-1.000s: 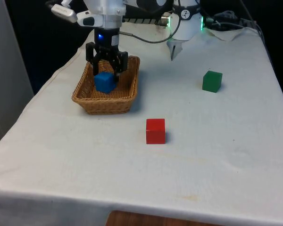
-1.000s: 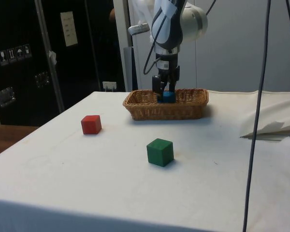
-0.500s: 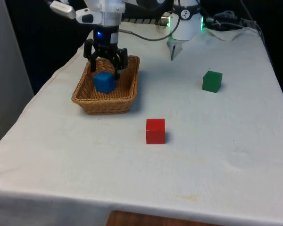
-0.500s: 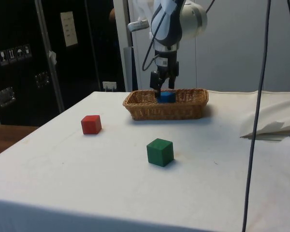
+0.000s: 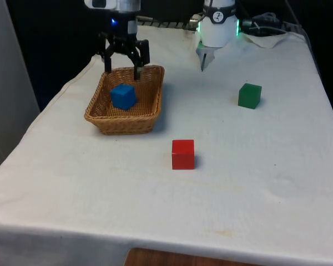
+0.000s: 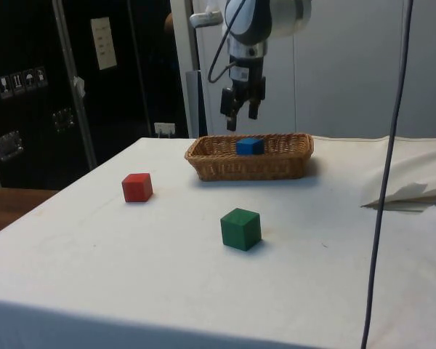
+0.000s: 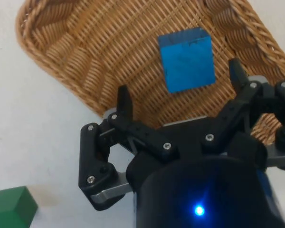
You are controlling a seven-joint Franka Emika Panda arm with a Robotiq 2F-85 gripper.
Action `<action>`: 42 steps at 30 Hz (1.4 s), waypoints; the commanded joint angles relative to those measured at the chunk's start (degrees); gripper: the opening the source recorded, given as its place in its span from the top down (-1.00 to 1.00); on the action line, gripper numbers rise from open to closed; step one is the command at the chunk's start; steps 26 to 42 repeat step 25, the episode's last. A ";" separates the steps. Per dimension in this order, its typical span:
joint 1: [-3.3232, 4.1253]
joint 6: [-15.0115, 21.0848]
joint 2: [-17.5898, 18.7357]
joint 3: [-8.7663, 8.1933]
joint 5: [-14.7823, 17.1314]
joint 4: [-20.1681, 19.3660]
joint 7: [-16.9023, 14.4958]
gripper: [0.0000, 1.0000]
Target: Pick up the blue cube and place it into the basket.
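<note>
The blue cube [image 5: 122,96] [image 6: 248,146] [image 7: 186,59] lies on the floor of the wicker basket [image 5: 103,118] [image 6: 225,165] [image 7: 66,57], free of the fingers. My gripper [image 5: 122,70] [image 6: 240,121] [image 7: 178,83] hangs open above the basket, well clear of the cube, with nothing between its fingers. In the side view its fingertips stand a little above the basket's rim.
A red cube [image 5: 183,154] [image 6: 137,187] sits on the white cloth in front of the basket. A green cube [image 5: 249,95] [image 6: 240,228] [image 7: 12,207] stands apart towards the front view's right. Crumpled cloth and cables [image 5: 269,27] lie at the far end.
The open gripper has risen straight up out of the basket. The blue cube stays where it was let go, on the basket floor.
</note>
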 commanded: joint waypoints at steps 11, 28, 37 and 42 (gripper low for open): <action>0.29 -6.36 -3.61 -0.74 -2.29 2.52 1.15 -1.00; 0.40 -12.83 -6.65 0.06 -2.75 5.90 1.66 -1.00; 0.40 -12.83 -6.65 0.06 -2.75 5.90 1.66 -1.00; 0.40 -12.83 -6.65 0.06 -2.75 5.90 1.66 -1.00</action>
